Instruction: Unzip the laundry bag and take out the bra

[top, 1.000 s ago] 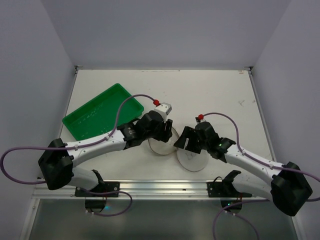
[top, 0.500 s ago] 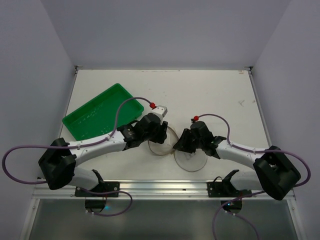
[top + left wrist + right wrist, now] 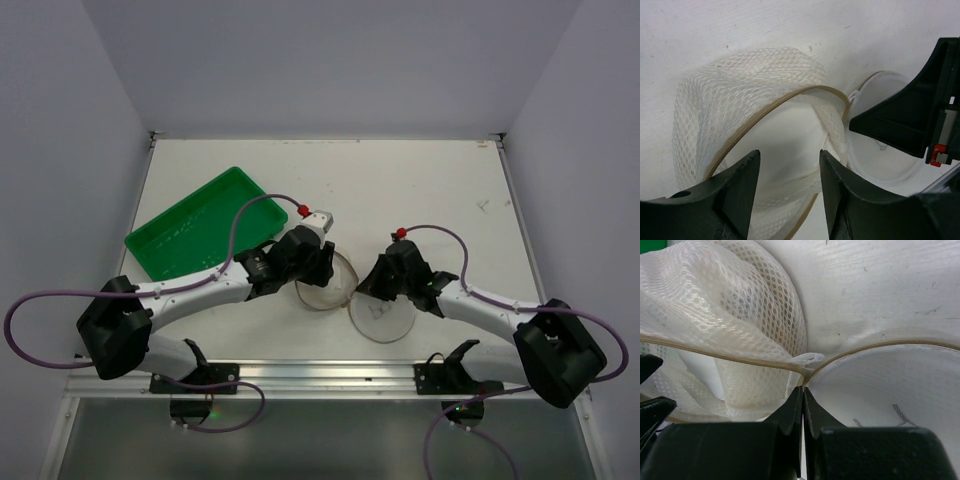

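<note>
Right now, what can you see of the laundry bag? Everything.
The laundry bag is off-white mesh with a tan zip. It lies unzipped and spread like a clamshell on the table, with one puffed half beside one flat half that bears a dark line drawing. The halves are joined at one spot, where the right fingers are pinched shut. The left fingers stand open over the puffed half. No bra shows.

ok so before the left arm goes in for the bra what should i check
1. laundry bag unzipped: ok, it lies spread in two halves.
2. left gripper open above the bag: ok.
3. right gripper shut at the point where the zip lines meet: ok. Whether it pinches anything: cannot tell.
4. bra visible inside: cannot tell, only white fabric shows.
</note>
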Controlling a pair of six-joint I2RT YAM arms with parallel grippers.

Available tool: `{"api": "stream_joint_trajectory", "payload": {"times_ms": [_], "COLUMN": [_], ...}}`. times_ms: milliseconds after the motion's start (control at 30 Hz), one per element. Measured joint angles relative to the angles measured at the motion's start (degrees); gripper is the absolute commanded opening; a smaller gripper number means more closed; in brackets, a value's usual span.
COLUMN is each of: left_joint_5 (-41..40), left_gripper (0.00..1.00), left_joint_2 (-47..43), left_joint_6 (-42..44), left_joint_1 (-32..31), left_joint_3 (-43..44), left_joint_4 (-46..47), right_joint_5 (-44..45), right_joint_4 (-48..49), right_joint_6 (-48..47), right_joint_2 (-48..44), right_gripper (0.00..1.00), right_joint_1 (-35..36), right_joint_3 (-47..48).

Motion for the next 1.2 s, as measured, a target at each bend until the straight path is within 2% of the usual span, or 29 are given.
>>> {"api": "stream_joint_trajectory", "payload": {"times_ms": [67, 100, 167, 200, 267, 333, 433, 733, 767, 1000, 1200], "left_joint_5": [0.0, 0.0, 0.0, 0.0, 0.0, 0.0, 0.0, 0.0, 0.0, 0.0, 0.0], "left_gripper": [0.55, 0.55, 0.55, 0.55, 0.55, 0.55, 0.55, 0.56, 0.56, 0.57, 0.61], "left_joint_2": [0.0, 0.0, 0.0, 0.0, 0.0, 0.0, 0.0, 0.0, 0.0, 0.0, 0.0], "left_joint_6": [-0.1, -0.2, -0.5, -0.6, -1.0, -1.2, -1.4, -1.5, -1.5, -1.5, -1.6], "left_joint_1": [0.0, 0.0, 0.0, 0.0, 0.0, 0.1, 0.3, 0.9, 0.9, 1.7, 2.4], "left_joint_3": [0.0, -0.1, -0.4, -0.5, -0.6, -0.6, -0.6, -0.6, -0.6, -0.6, -0.6], "left_joint_4": [0.0, 0.0, 0.0, 0.0, 0.0, 0.0, 0.0, 0.0, 0.0, 0.0, 0.0], "right_joint_5": [1.5, 2.1, 3.0, 3.3, 4.0, 4.0, 3.0, -5.2, -6.5, -12.1, -12.3], "right_joint_4": [-1.0, -1.5, -2.5, -2.7, -3.1, -3.1, -2.8, 0.9, 1.0, 1.6, 0.1], "right_joint_6": [-0.3, -0.7, -2.1, -3.1, -5.4, -7.7, -11.2, -18.3, -19.2, -24.3, -26.8], "right_joint_2": [-1.3, -1.9, -2.7, -2.9, -3.0, -3.0, -2.4, 8.2, 9.2, 11.0, 8.2], "right_gripper": [0.0, 0.05, 0.18, 0.33, 0.43, 0.48, 0.48, 0.34, 0.26, 0.01, 0.0], "right_joint_1": [-0.1, -0.3, -0.5, -0.5, -0.7, -0.8, -1.3, -3.0, -3.1, -3.3, -3.3], "right_joint_3": [0.1, 0.2, 0.8, 1.3, 2.5, 3.5, 5.1, 8.4, 8.8, 10.4, 10.5]}}
